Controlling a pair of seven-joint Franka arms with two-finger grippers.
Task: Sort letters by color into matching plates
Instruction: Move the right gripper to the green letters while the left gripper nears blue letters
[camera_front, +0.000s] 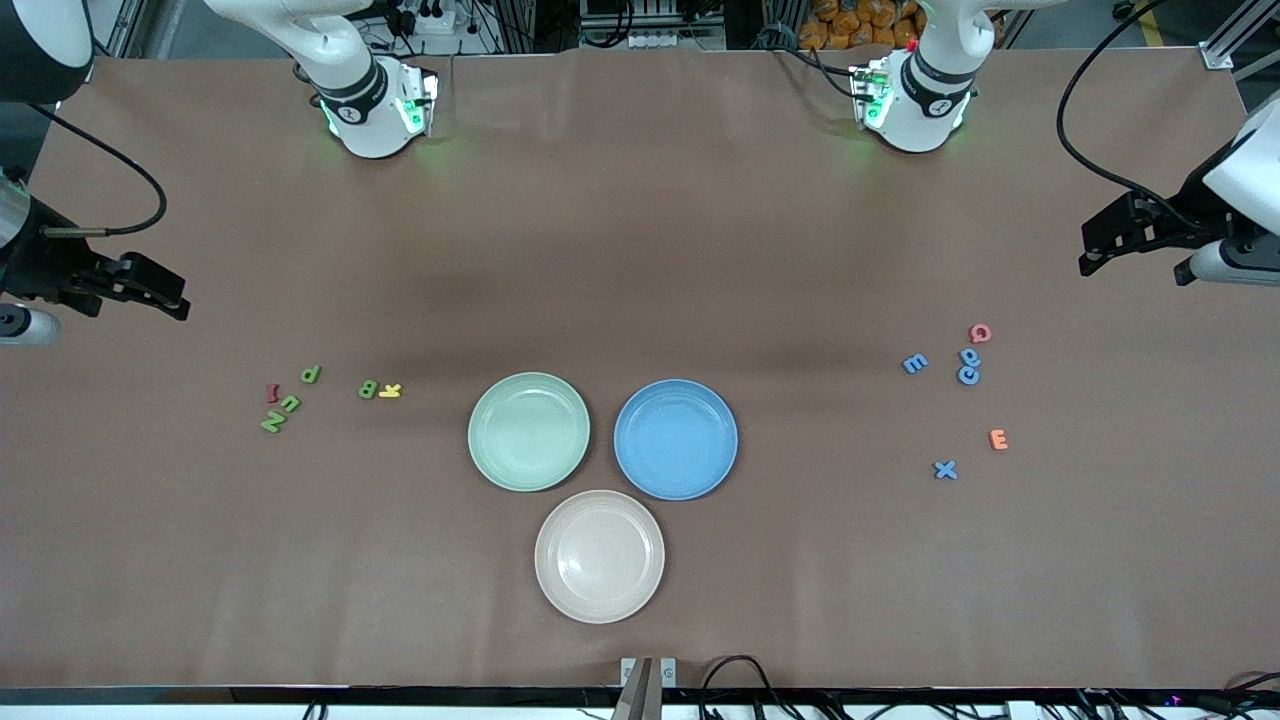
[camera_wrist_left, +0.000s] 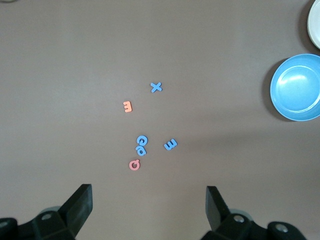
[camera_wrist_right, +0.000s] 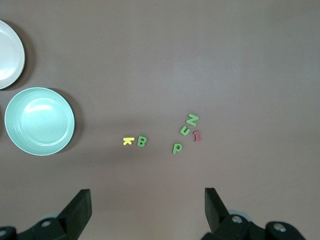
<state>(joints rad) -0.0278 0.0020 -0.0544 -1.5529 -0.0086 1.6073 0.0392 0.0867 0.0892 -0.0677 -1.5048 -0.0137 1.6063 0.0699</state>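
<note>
Start of sorting: the left gripper and right gripper, both spread wide and empty, hover just short of the blue letters and green letters, with the matching blue plate and green plate empty between the clusters.

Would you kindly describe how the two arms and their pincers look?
Both arms are glossy white with black joint bands and green lights at their bases. Black cables loop to the wrists. The left pincer and right pincer are matte black with two blocky fingers.
</note>
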